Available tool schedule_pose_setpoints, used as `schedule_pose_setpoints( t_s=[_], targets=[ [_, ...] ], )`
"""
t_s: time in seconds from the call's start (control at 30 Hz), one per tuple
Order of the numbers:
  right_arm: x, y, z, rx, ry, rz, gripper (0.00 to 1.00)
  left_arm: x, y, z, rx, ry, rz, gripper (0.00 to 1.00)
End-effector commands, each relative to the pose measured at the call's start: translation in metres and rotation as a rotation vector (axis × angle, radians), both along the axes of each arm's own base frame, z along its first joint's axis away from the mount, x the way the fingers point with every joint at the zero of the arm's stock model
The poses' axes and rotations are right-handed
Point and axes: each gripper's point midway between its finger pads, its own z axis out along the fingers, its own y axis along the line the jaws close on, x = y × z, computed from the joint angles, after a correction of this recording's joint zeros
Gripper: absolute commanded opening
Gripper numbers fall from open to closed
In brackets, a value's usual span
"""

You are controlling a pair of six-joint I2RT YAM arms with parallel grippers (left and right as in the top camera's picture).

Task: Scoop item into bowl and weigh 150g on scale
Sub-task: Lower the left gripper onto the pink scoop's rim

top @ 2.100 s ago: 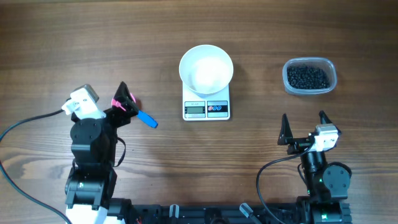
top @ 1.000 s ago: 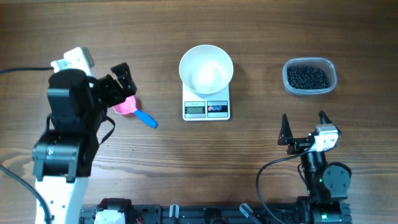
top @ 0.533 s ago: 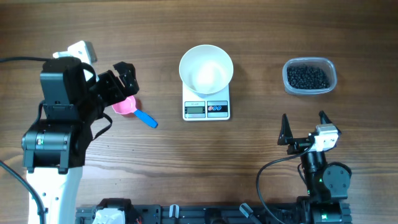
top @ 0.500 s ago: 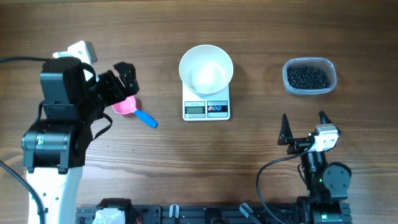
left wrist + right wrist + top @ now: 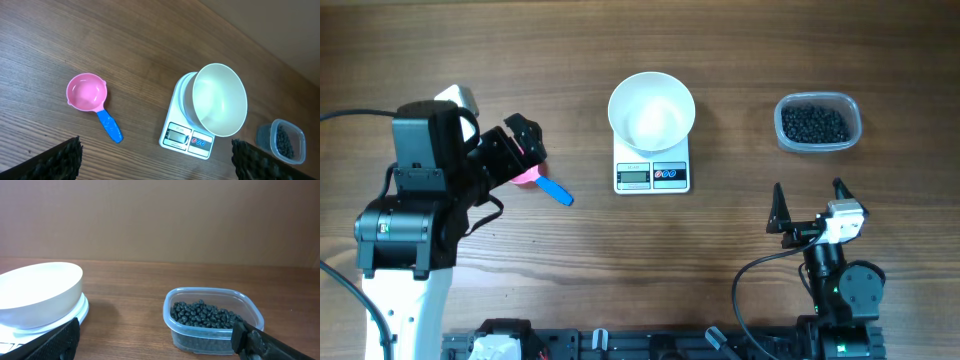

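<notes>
At the left end of the counter (image 5: 620,260), my left hand (image 5: 528,138) hangs with its jaws wide and nothing between them, over the pink scoop (image 5: 86,94). In the left wrist view the scoop lies free on the wood, cup up and empty, with its blue handle angled toward the scale side. Centre: the scale (image 5: 652,175) sits flat with its display edge toward the arms; I cannot read the digits. The white bowl (image 5: 651,110) rests on its platform, empty, overhanging the far edge. Further right, well apart from the scale, a clear plastic tub (image 5: 818,122) holds the dark beads (image 5: 813,123). Near edge, right: my right hand (image 5: 808,190), jaws wide and empty, fingers pointing toward the tub, well short of it.
</notes>
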Motion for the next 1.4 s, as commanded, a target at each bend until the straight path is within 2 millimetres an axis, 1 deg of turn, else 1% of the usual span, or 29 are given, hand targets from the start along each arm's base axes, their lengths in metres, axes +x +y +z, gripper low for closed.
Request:
schedule_pose_setpoints(
  t_s=[0.0, 0.03, 0.47, 0.7, 0.83, 1.37],
  targets=[
    [0.0001, -0.0007, 0.0000, -0.014, -0.002, -0.005, 1.00, -0.0029, -0.0044, 0.0011, -0.037, 0.017, -0.006, 1.00],
    [0.0001, -0.0007, 0.0000, -0.013, -0.002, -0.005, 1.00, -0.0050, -0.0049, -0.0006, -0.038, 0.028, -0.009, 1.00],
    [0.0001, -0.0007, 0.0000, -0.013, -0.002, -0.005, 1.00, -0.0035, -0.0057, 0.0007, -0.042, 0.020, -0.012, 1.00],
    [0.0001, -0.0007, 0.0000, -0.013, -0.002, -0.005, 1.00, 0.0045, -0.0045, 0.0079, -0.037, -0.024, -0.006, 1.00],
    [0.0001, -0.0007, 0.0000, -0.014, -0.002, -0.005, 0.99, 0.0040, -0.0072, 0.0082, -0.049, -0.023, -0.018, 1.00],
    [0.0001, -0.0007, 0.0000, -0.014, -0.002, -0.005, 1.00, 0.0046, -0.0078, 0.0085, -0.051, -0.025, -0.020, 1.00]
  ],
)
